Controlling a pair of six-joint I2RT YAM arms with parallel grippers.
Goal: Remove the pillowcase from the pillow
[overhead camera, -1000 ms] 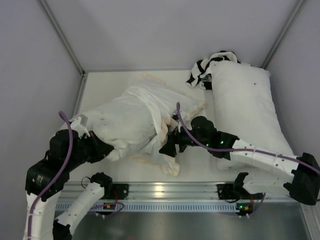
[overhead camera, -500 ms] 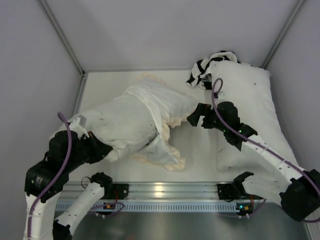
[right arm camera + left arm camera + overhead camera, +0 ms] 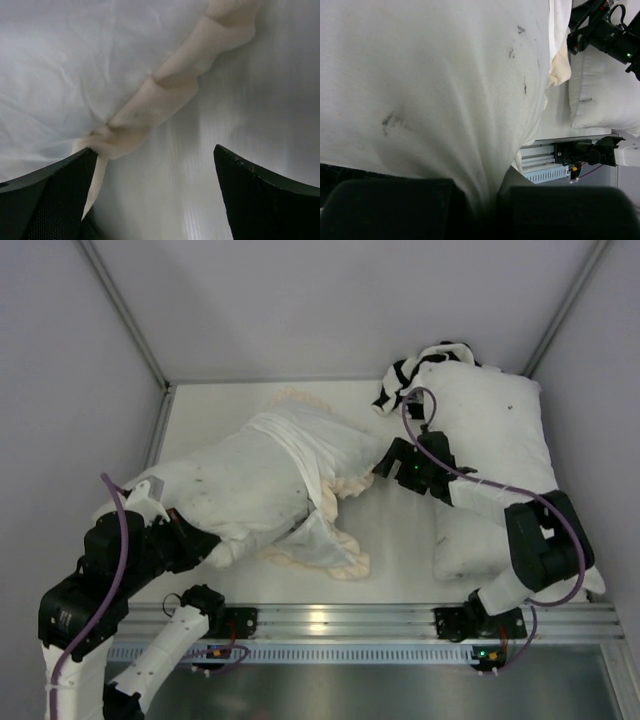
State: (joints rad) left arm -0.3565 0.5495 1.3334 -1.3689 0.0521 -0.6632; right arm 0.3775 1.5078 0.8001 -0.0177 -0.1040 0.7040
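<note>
The pillow (image 3: pixel 235 490), white with dark specks, lies slanted on the table. Its near left corner is pinched in my left gripper (image 3: pixel 213 546), which is shut on it. In the left wrist view the speckled fabric (image 3: pixel 445 90) gathers into the shut jaws of my left gripper (image 3: pixel 485 200). The pillowcase (image 3: pixel 335 440), cream-white side out, is bunched round the pillow's far right half. Its frill (image 3: pixel 348 485) and a loose flap (image 3: pixel 320 545) hang out at the front. My right gripper (image 3: pixel 384 463) is open and empty at the pillowcase's right edge. In the right wrist view the frill (image 3: pixel 170 95) touches the left fingertip (image 3: pixel 75 170).
A longer white pillow (image 3: pixel 490 450) lies along the right wall, under the right arm. A black-and-white cloth (image 3: pixel 415 375) is at its far end. Walls close the back and sides. A metal rail (image 3: pixel 320 620) runs along the near edge.
My right gripper left the pillowcase's front flap and swung back and right to the frill at its right edge. The left arm pulled a little toward the near left with the pillow.
</note>
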